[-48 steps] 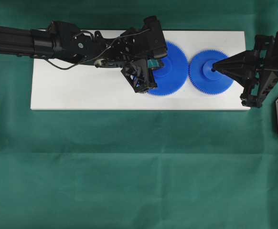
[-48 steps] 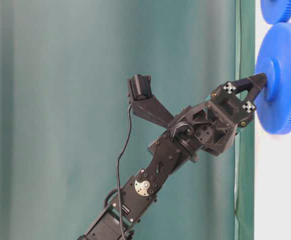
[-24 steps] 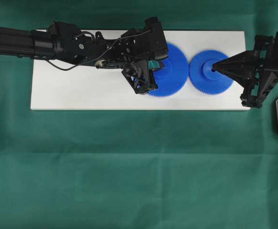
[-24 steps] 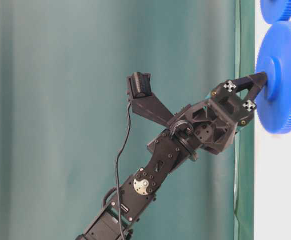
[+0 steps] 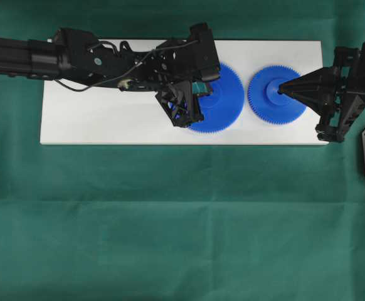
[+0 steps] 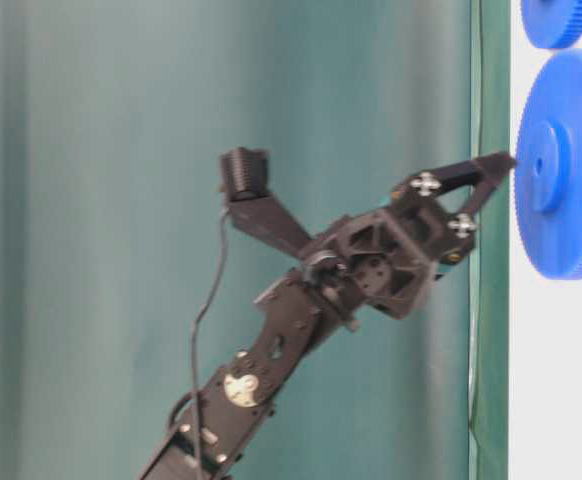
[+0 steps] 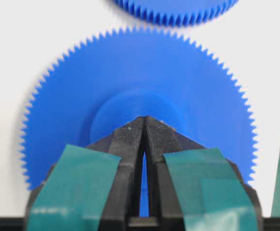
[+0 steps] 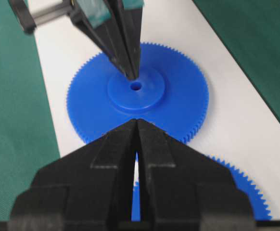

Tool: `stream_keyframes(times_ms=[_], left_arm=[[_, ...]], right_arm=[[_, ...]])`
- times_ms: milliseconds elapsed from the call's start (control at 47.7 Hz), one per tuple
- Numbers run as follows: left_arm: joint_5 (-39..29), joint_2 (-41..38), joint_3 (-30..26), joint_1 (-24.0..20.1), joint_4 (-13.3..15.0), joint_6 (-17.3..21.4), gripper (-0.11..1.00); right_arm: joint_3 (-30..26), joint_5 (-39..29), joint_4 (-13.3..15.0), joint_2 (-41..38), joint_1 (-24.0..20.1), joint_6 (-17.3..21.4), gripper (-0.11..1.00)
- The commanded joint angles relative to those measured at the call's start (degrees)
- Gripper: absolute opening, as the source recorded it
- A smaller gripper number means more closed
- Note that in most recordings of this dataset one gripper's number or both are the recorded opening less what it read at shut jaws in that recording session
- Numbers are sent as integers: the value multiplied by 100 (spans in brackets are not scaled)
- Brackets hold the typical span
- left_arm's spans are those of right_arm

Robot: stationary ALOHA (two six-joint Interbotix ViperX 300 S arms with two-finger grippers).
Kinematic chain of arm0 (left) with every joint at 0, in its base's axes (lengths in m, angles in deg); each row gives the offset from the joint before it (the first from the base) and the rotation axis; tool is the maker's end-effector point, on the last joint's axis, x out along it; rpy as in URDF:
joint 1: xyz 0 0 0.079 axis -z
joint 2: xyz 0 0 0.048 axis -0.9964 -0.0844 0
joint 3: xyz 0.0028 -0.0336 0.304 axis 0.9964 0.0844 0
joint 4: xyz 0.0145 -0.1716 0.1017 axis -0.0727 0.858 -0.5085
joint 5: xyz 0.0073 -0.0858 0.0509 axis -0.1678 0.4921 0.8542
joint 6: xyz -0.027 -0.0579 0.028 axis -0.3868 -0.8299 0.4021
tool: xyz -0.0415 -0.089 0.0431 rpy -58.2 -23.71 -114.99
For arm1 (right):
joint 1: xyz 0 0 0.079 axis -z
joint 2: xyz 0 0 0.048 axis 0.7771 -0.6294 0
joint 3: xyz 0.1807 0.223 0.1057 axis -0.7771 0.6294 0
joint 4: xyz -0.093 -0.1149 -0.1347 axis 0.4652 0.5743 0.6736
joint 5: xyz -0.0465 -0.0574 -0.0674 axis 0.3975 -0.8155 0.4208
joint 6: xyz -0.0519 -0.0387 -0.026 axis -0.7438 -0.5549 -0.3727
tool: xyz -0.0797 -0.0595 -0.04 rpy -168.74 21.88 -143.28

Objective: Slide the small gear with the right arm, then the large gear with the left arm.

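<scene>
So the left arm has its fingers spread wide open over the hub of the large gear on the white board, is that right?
Not quite. The left gripper is over the hub of the large gear on the white board, but its fingers are closed together, tips meeting at a point rather than spread wide. The left wrist view shows this, and the right wrist view shows the same pointed tip by the centre hole.

Quick count: 2 blue gears total, 1 large gear (image 5: 219,99) and 1 small gear (image 5: 276,95), both sitting on 1 white board (image 5: 101,119). 2 black robot arms, so 1 left arm (image 5: 95,58) and 1 right arm (image 5: 352,88), each with 1 gripper. The left gripper (image 7: 144,120) has 2 strips of teal tape (image 7: 77,187). Under it all, 1 green cloth (image 5: 182,219).
</scene>
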Motion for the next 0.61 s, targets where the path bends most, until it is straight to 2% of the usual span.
stream_keyframes(times_ms=[0, 230, 587], left_arm=[[35, 360, -44, -9, -9, 62, 0], [18, 729, 88, -9, -9, 202, 0], [35, 1063, 413, 0, -9, 193, 0]], right_arm=[[-62, 53, 0, 0, -26, 9, 51], [-70, 62, 0, 0, -62, 18, 51], [-70, 53, 0, 0, -70, 18, 51]])
